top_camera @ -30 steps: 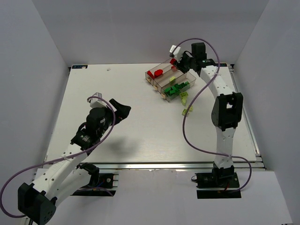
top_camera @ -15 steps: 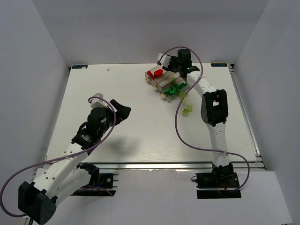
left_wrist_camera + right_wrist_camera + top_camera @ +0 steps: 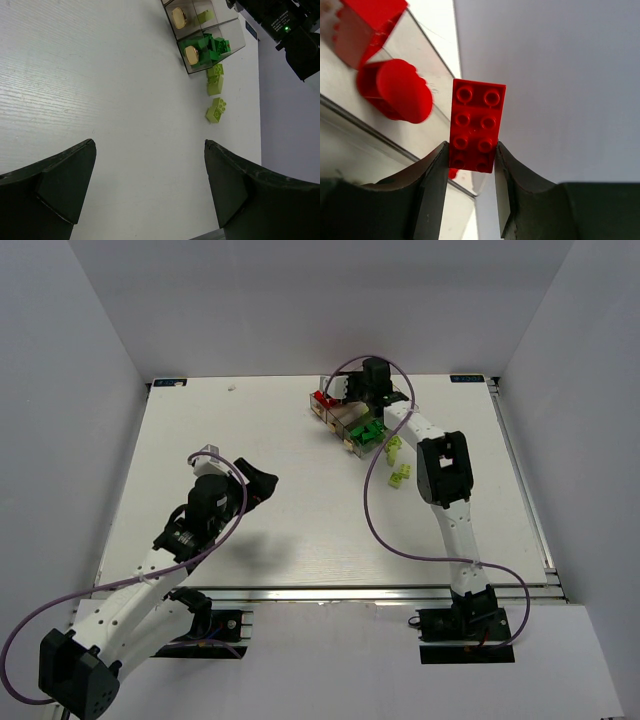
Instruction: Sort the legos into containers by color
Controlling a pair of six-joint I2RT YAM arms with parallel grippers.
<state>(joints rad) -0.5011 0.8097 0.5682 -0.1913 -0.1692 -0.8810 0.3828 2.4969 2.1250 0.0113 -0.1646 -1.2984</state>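
Bright, even, diffuse light; table [image 3: 300, 510] near white, soft shadow under left arm [image 3: 190, 530]. Wrist views: fingers [image 3: 60, 185] dark and soft, faint glare on tray [image 3: 415, 40] wall.

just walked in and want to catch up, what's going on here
The right claw grips a red brick by the clear tray, where other red pieces already lie. Dark green bricks sit in another compartment. A few lime bricks lie loose on the table beside the tray. The left claw hangs open, holding nothing.
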